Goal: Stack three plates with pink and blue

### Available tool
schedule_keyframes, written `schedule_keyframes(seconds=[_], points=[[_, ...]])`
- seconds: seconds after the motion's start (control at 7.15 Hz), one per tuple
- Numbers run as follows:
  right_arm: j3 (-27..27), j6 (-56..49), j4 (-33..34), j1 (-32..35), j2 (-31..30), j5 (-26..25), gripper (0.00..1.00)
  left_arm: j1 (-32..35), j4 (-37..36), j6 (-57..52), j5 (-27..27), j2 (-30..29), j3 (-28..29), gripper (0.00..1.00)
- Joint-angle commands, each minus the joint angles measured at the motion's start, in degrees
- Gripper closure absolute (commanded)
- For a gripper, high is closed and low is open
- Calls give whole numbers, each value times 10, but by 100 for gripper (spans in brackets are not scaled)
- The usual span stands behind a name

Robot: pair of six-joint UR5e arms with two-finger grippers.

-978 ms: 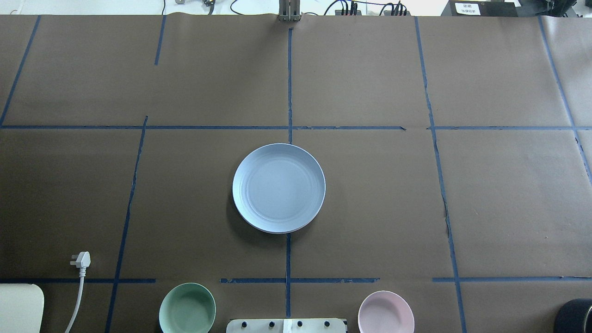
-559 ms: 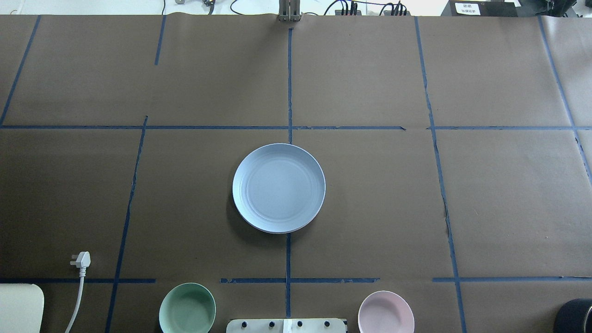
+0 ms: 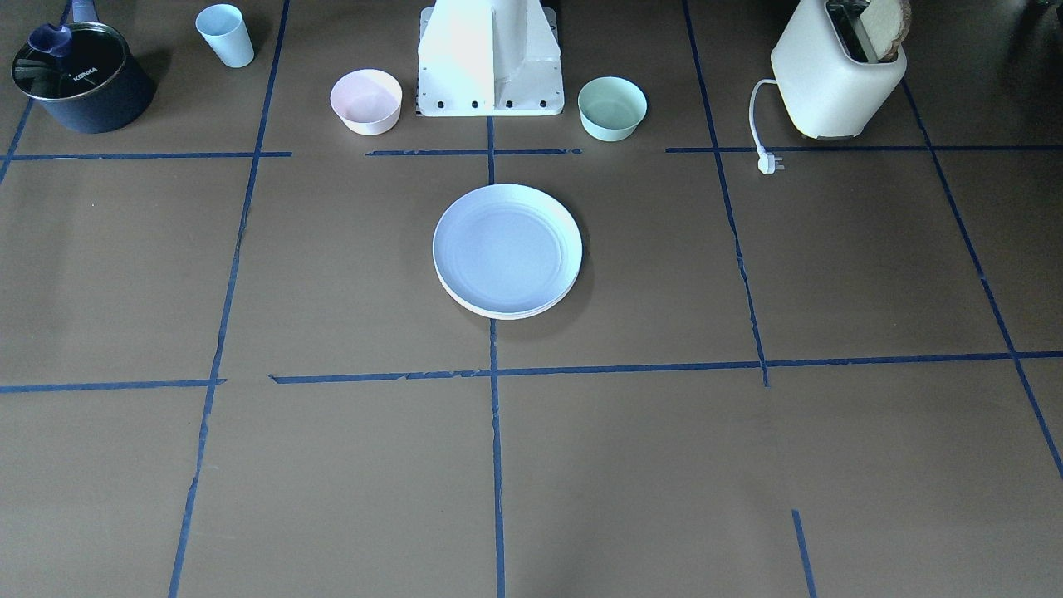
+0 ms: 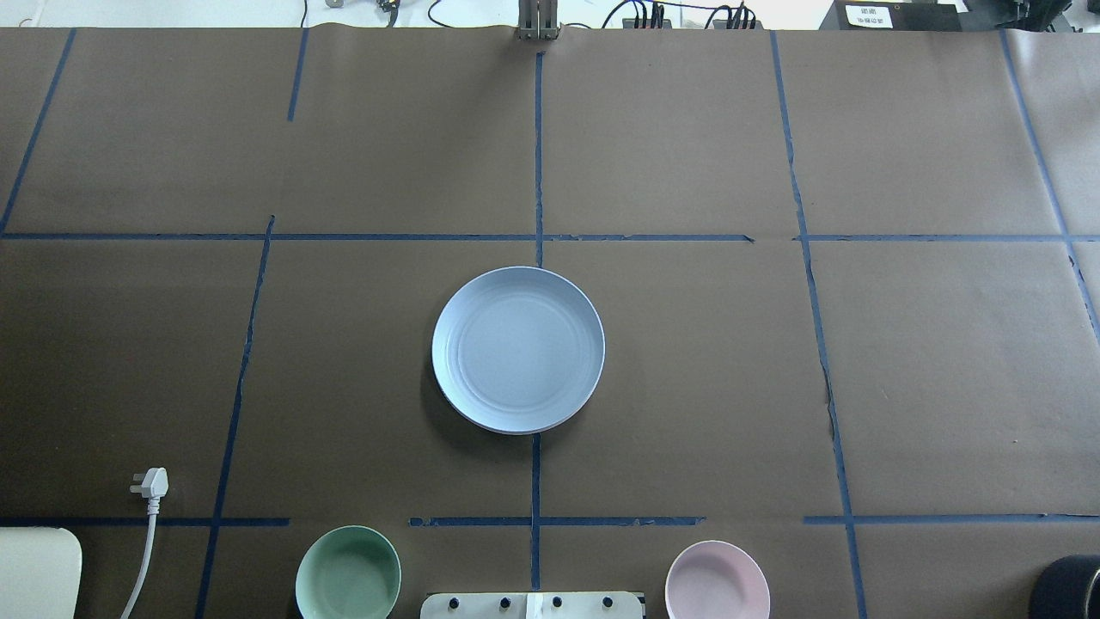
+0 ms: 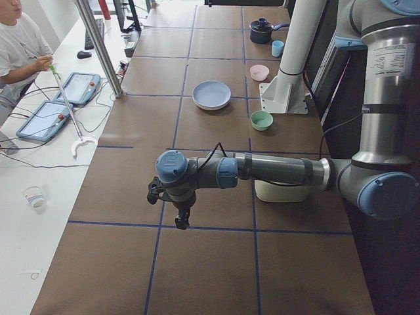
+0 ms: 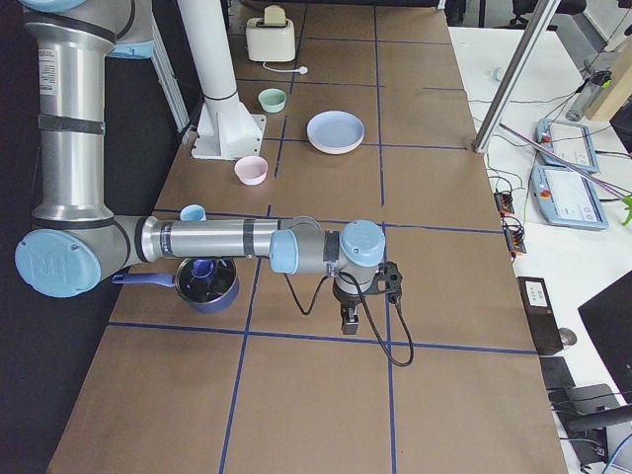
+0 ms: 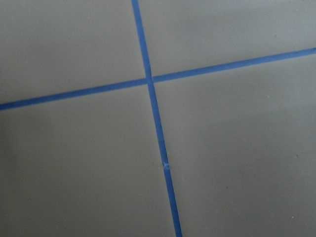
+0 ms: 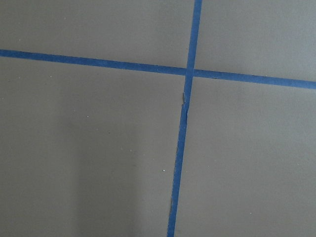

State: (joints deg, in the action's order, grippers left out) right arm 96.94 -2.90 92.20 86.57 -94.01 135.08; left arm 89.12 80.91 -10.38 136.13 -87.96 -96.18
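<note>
- Plates (image 4: 518, 349) — stacked mid-table, straddling the centre tape line (image 4: 536, 481), between the two cross lines of tape.
- Unchanged against a second ago: same spot, same overlap, nothing shifted in the overhead view.
- Light blue on top: matte, round, raised rim, faint rings inside. Cream rim (image 3: 508, 315) peeping out beneath on the operators' side. Pink one not made out.
- Pink bowl (image 4: 717, 580) and green bowl (image 4: 348, 573) by the robot's base, well apart from the stack.
- Left gripper (image 5: 182, 220) pointing down over bare table at the robot's left end, far from the stack — cannot tell whether fingers apart or together.
- Right gripper (image 6: 350, 322) likewise at the opposite end, pointing down near a tape crossing. Spacing of fingers impossible to tell.
</note>
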Motion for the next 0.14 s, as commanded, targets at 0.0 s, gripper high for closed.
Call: schedule_keyframes(seconds=[0.0], points=[[0,0,0,0,0,0,0,-1,-34,-2,-14,0,-2,0]])
